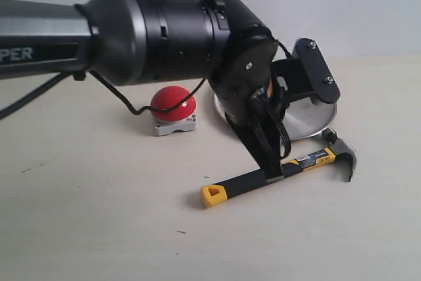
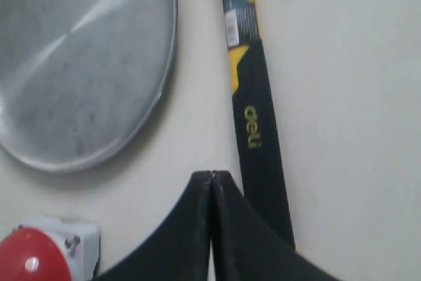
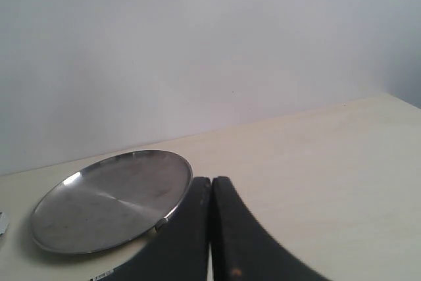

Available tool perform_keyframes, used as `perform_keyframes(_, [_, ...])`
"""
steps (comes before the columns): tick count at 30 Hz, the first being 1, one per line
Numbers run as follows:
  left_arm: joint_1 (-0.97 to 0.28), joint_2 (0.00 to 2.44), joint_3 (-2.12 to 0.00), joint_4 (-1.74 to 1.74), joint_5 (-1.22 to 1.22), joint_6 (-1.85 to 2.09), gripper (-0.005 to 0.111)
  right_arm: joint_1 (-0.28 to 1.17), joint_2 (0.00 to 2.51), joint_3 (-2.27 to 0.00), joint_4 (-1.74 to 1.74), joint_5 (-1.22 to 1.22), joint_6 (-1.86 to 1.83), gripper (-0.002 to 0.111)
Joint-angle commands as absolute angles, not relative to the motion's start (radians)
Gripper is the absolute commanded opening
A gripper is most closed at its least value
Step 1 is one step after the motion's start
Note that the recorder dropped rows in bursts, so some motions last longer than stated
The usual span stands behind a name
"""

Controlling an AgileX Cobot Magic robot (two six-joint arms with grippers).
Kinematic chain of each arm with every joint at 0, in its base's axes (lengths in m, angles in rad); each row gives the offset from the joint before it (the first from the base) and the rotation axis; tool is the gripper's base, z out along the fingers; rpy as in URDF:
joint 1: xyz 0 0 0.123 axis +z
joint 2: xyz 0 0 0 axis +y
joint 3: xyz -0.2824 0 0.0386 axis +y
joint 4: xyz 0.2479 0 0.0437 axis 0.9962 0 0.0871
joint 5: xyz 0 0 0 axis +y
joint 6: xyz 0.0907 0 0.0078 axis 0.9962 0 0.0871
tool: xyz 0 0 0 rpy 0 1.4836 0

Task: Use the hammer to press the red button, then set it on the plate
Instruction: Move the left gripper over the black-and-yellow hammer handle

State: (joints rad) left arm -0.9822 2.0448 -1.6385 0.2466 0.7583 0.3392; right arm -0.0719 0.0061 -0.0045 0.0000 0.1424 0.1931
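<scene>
- While the hammer [image 1: 247,181] lies flat on the table [image 1: 99,228] nearest the exterior camera, neither of your grippers holds it. Its yellow end points near-left and its dark head far-right, near the plate's rim.
- Your left gripper [image 1: 273,173] comes down at mid-handle with its fingers pressed together. The tip is well above the black grip, on the plate's side. It does not touch the handle.
- Behind the handle, the red button [image 1: 172,103] sits on its grey-white base, left of the plate and apart from both grippers.
- The plate [image 1: 314,124] lies flat beyond the hammer, partly hidden by your left arm.
- Your right gripper [image 3: 210,185] shows only in its wrist view. Its fingers are together and empty, with the plate ahead of it.
</scene>
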Motion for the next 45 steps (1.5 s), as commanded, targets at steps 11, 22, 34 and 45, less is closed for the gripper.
perform_keyframes(11, [-0.996, 2.119, -1.716, 0.025, 0.684, 0.316, 0.000, -0.076, 0.000, 0.000, 0.000, 0.133, 0.185, 0.000])
perform_keyframes(22, [-0.913, 2.367, -2.129, -0.279, 1.102, 0.560, 0.000, -0.076, 0.000, 0.000, 0.000, 0.133, 0.185, 0.000])
perform_keyframes(34, [-0.906, 2.473, -2.268, -0.266, 1.077, 0.549, 0.000, -0.076, 0.000, 0.000, 0.000, 0.133, 0.185, 0.000])
perform_keyframes(45, [-0.906, 2.492, -2.268, -0.271, 1.031, 0.610, 0.000, -0.076, 0.000, 0.000, 0.000, 0.133, 0.185, 0.000])
